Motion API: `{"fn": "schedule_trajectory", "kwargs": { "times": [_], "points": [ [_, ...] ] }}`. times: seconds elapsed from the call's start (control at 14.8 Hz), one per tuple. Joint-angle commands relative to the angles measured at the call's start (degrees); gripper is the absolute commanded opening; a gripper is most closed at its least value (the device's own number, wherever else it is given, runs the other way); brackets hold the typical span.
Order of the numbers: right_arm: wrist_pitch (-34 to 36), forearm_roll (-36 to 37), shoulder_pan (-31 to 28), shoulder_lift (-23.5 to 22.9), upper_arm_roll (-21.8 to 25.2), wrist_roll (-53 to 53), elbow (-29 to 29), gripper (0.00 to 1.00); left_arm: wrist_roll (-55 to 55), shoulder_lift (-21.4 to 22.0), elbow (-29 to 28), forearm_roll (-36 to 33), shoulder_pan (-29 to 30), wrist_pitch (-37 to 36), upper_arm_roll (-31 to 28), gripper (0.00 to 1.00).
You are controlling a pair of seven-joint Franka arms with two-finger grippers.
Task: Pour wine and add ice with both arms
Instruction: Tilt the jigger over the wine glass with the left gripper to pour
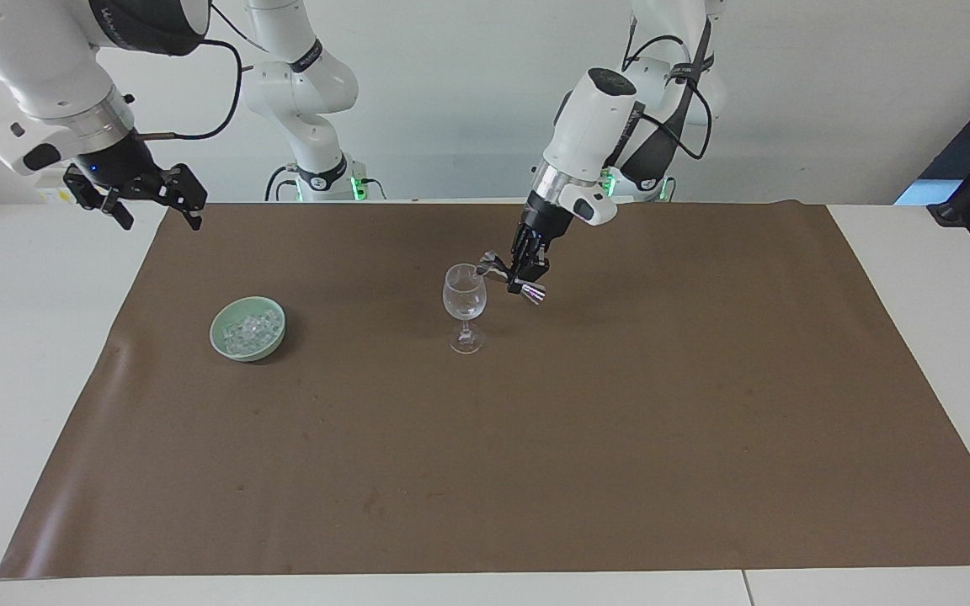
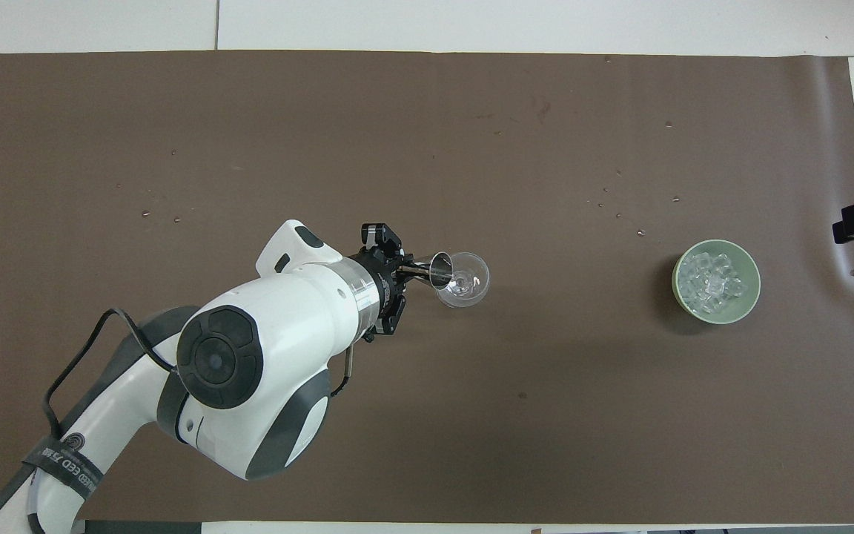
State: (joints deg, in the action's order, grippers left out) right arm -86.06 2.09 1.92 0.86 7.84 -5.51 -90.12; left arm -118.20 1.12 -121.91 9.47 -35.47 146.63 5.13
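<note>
The left gripper [image 1: 519, 279] is clenched on a small metal measuring cup [image 1: 485, 269], gripped at its narrow middle. The cup is held at a slant, its open mouth turned toward the wine glass [image 1: 463, 308] and resting at, or just over, the glass rim; actual contact with the rim cannot be confirmed. In the overhead view the cup mouth [image 2: 442, 268] overlaps the edge of the glass bowl [image 2: 465, 280].

The left arm [image 1: 590, 126] descends steeply from its base, wrist pointing almost straight down, with the gripper rolled sideways so the cup slants, its mouth toward the glass tipped upward. From above, the forearm [image 2: 264, 371] runs diagonally toward the glass.

The wine glass stands upright on the brown mat [image 1: 620, 421], directly beside the left gripper, on the side toward the right arm's end of the table. Its bowl looks clear; any liquid inside cannot be judged.

Well past the glass, toward the right arm's end of the table, sits a pale green bowl [image 1: 219, 340] holding the ice [image 1: 251, 328], a heap of small clear cubes [image 2: 712, 279].

The right gripper [image 1: 141, 195] hangs with fingers spread, holding nothing, by the mat's edge at the right arm's end. The right arm [image 1: 47, 76] waits there.
</note>
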Motion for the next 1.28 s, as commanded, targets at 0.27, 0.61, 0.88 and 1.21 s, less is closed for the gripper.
{"fn": "schedule_trajectory", "kwargs": {
  "times": [0.27,0.61,0.88,1.21],
  "points": [
    [-0.42,-1.04,-0.60,0.90,-0.19,-0.91,-1.03,1.00,-8.71,-0.95,0.71,-15.60,-3.12,-0.46,-0.47,0.00],
    [-0.42,-1.04,-0.60,0.90,-0.19,-0.91,-1.03,1.00,-12.49,-1.04,2.55,-22.74,-4.52,-5.12,-0.47,0.00],
    [-0.42,-1.04,-0.60,0.90,-0.19,-0.91,-1.03,1.00,-13.37,-2.26,6.94,-24.31,-4.61,-9.77,-0.47,0.00],
    [-0.42,-1.04,-0.60,0.90,-0.19,-0.91,-1.03,1.00,-21.02,-2.27,7.92,-31.88,-5.75,-10.57,-0.47,0.00]
  ]
}}
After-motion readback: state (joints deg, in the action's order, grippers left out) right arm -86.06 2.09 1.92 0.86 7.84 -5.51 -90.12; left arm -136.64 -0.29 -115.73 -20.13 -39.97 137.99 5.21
